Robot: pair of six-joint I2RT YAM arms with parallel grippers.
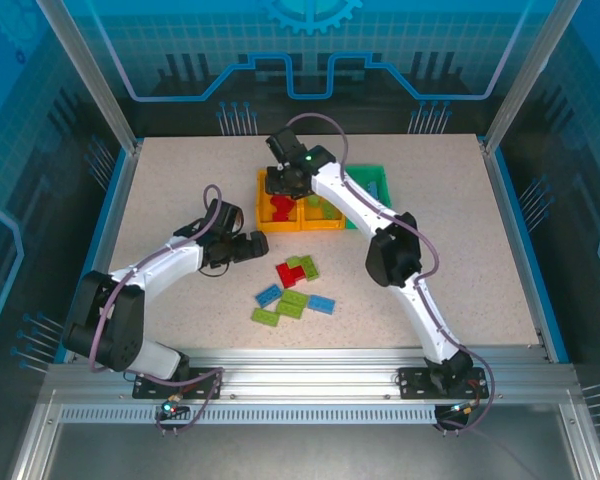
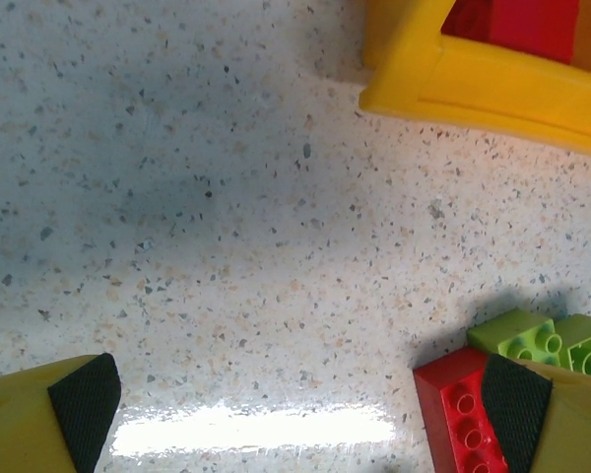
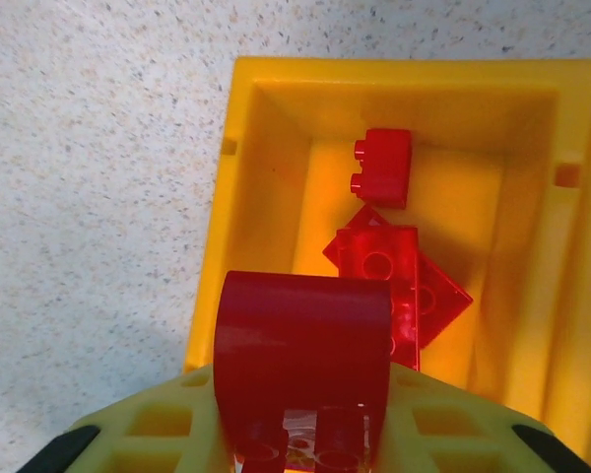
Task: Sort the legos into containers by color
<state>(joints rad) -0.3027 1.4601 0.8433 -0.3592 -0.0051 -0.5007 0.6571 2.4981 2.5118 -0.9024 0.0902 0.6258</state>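
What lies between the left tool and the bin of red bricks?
Nothing: the left wrist view shows bare speckled table between the left tool and the yellow bin; loose bricks sit beside one pad.

Surface (image 1: 480, 250): beige, finely speckled in dark grey. Containers, toward the far edge: two orange-yellow bins (image 1: 263, 208) and one green bin (image 1: 382, 178). Bricks lying in the left-hand yellow bin (image 3: 382, 168): all red. Held brick (image 3: 305, 335) in the right tool (image 3: 310, 443): glossy red. Left tool (image 2: 300, 409): yellow fingers with black pads (image 2: 84, 402). Loose legos (image 1: 292, 303) near the surface's middle: red, blue and lime green, mixed. Close by the left tool: two red pieces (image 2: 458, 419), two lime green pieces (image 2: 532, 340).
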